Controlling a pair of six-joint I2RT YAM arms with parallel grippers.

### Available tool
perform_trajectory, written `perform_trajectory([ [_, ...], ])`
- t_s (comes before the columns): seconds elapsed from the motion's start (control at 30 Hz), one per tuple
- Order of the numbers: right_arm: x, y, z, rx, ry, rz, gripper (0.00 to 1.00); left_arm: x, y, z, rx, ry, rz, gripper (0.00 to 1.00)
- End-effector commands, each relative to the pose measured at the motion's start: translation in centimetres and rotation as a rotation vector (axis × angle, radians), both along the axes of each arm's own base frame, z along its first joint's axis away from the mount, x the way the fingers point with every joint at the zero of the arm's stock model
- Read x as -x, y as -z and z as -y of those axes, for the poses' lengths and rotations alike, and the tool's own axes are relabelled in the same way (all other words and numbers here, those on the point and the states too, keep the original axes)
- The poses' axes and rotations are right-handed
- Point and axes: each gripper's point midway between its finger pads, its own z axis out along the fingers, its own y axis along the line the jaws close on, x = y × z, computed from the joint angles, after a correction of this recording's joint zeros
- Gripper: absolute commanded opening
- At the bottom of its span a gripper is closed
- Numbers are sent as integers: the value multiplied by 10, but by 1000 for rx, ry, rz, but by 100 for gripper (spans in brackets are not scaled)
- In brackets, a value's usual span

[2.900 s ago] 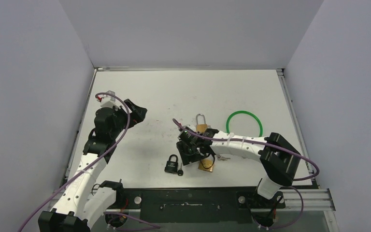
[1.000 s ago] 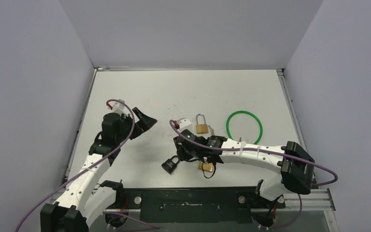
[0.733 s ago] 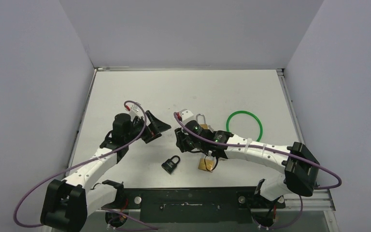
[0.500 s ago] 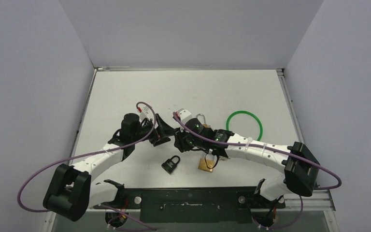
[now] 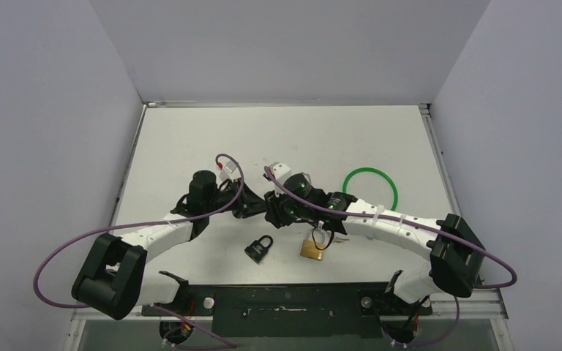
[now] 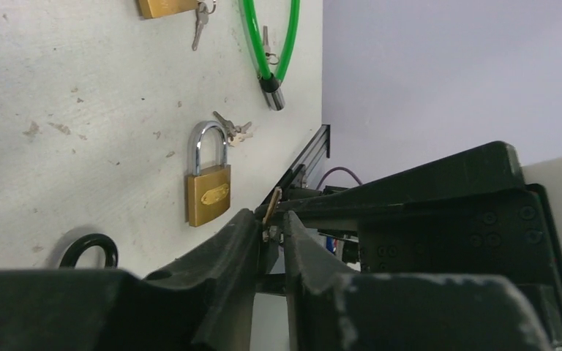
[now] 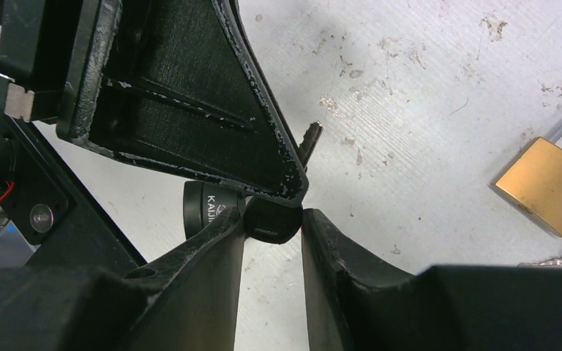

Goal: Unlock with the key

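Above the table, my right gripper pinches the key by its black head. The left gripper, fingers narrow, clamps the blade. I judge this a handover, freeing one arm for the black padlock lying nearby.

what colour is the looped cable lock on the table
Green; the cable lock shows best in the top external view.

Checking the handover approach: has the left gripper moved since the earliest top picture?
Yes. The left gripper moved right, from near the table's left edge toward the green ring, beside the right gripper.
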Motion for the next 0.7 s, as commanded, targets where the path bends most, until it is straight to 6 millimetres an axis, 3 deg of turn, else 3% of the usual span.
perform_trajectory([
  [0.0, -11, -30, -15, -84, -21, 54, 28, -10, -35, 11, 74, 38, 117, 12],
  [0.07, -11, -31, -15, -90, -26, 54, 28, -13, -39, 13, 87, 36, 133, 0],
  [0.17, -13, -35, -15, -112, -16, 40, 33, -18, -52, 14, 117, 24, 180, 0],
  [0.33, -21, -56, -11, -220, 33, 21, 64, -30, -79, 12, 134, -24, 292, 0],
  [0.43, -25, -80, -6, -343, 65, 18, 83, -36, -97, 9, 150, -55, 354, 0],
  [0.67, -42, -145, 24, -685, 111, 11, 87, -44, -143, 3, 261, -112, 439, 0],
])
